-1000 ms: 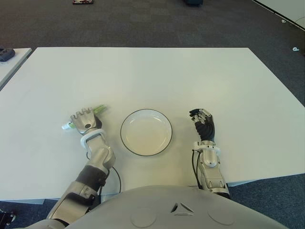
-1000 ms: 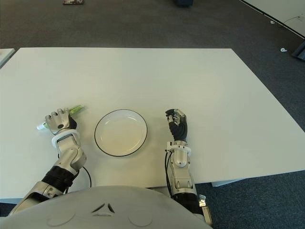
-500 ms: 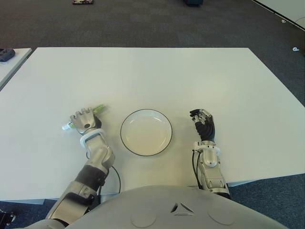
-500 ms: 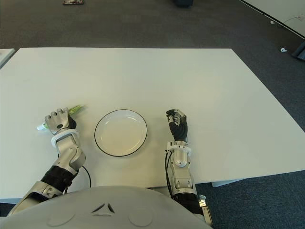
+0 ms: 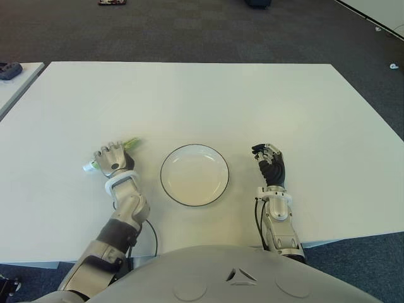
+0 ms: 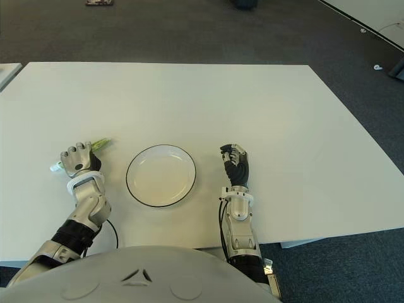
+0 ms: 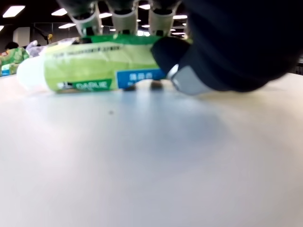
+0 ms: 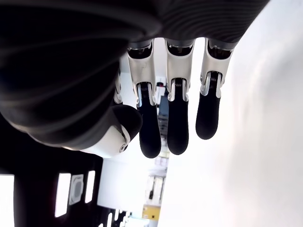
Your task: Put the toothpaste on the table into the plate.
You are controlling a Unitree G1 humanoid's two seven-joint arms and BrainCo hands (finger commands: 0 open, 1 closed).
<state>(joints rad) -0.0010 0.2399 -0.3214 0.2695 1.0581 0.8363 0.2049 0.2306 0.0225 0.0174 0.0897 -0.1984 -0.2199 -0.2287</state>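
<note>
The toothpaste point(image 5: 130, 144) is a green tube with a white cap, lying flat on the white table point(image 5: 221, 101) to the left of the plate. My left hand point(image 5: 111, 158) covers its middle, so only the green tail and the cap show past it. In the left wrist view the toothpaste point(image 7: 94, 66) rests on the tabletop with the fingers point(image 7: 125, 19) curled over its far side and the thumb pressed on its near side. The white plate point(image 5: 194, 177) with a dark rim holds nothing. My right hand point(image 5: 270, 165) shows right of the plate, fingers point(image 8: 177, 113) relaxed around nothing.
A second table at the far left carries a small dark object point(image 5: 9, 68). Dark carpet lies beyond the table's far edge. The table's front edge runs well behind both wrists.
My left hand's fingers have stayed over the tube, which still lies on the table. The right hand and the plate have not moved.
</note>
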